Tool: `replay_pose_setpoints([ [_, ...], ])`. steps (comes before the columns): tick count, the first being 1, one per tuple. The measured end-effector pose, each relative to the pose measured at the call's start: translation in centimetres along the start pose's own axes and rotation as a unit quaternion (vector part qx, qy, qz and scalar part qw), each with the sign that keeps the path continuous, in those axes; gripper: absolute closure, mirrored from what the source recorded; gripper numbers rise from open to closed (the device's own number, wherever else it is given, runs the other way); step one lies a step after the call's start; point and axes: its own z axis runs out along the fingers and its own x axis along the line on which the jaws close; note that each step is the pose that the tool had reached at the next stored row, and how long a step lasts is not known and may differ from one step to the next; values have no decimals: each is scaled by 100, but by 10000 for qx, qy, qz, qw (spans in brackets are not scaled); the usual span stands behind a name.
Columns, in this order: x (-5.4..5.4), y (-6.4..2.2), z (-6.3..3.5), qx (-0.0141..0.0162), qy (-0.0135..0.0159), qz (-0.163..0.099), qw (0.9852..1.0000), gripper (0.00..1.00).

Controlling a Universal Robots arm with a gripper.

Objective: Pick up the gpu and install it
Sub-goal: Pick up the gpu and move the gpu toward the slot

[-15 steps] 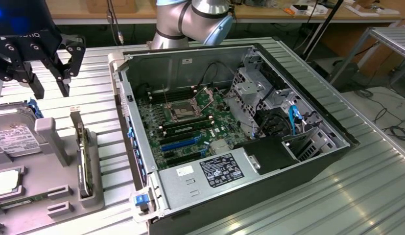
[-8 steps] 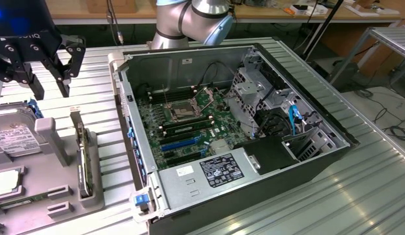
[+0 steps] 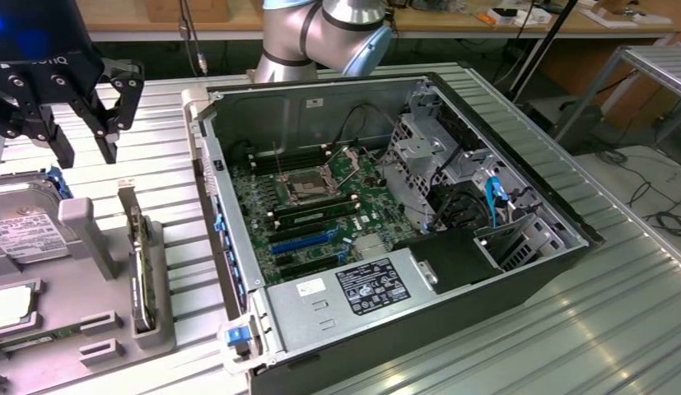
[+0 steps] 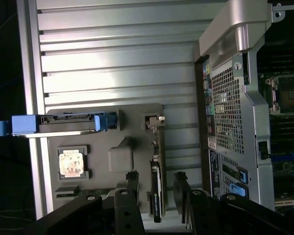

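The gpu [image 3: 140, 263] stands on its edge in a slot of the grey holder tray [image 3: 93, 317], at the exterior view's left, beside the open computer case [image 3: 516, 247]. It is a thin dark card with a silver bracket at its far end. My gripper [image 3: 86, 148] hangs in the air above the far end of the tray, open, with nothing between its black fingers. In the wrist view the gpu [image 4: 157, 171] runs as a narrow edge-on strip, and my gripper [image 4: 157, 185] has a finger [image 4: 132, 182] on either side of that line, apart from the card.
A silver hard drive [image 3: 21, 226] with blue rails stands on the tray, and a processor chip [image 4: 71, 164] lies beside it. The case lies on its side on a ribbed metal table [image 3: 604, 329], its motherboard [image 3: 318, 202] and blue slots [image 3: 301, 243] exposed.
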Motion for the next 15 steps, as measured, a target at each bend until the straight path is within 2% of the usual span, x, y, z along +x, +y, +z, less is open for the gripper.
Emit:
replay_pose_setpoints([
  [4, 0, -4, 0, 0, 1, 0, 10000, 58],
  [15, -12, -152, -6, 0, 0, 0, 10000, 58],
])
